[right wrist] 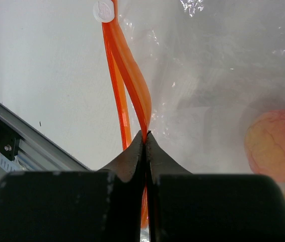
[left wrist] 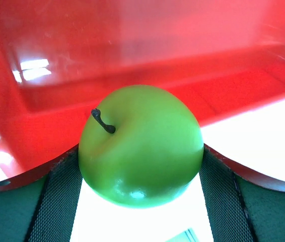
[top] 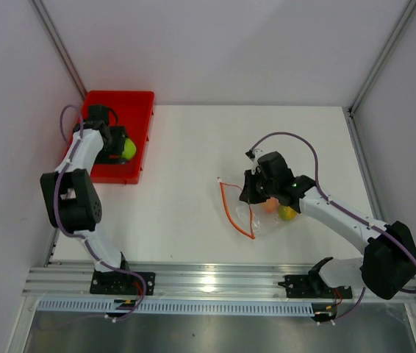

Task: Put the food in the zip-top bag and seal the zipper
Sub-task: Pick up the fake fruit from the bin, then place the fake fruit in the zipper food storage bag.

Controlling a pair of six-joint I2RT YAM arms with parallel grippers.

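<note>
Right fingers (right wrist: 122,164) pinch the zipper (right wrist: 132,80) (its length running straight away from them); left fingers (left wrist: 57,196) clamp the green fruit (left wrist: 141,151).

In the overhead view I see a flat white matte tabletop (top: 193,147) filling the centre. A plain pale back wall panel (top: 223,44) closes it at 12 o'clock, with matching side panels at 9 o'clock (top: 9,110) and 3 o'clock (top: 406,147). Slim silver aluminium struts run along the corners at 11 o'clock (top: 57,44) and 1 o'clock (top: 384,55). At 6 o'clock a ribbed aluminium rail (top: 215,278) borders the tabletop, followed by a white slotted strip (top: 215,307) and a dull grey metal sheet (top: 215,334). Lighting is even and soft.
</note>
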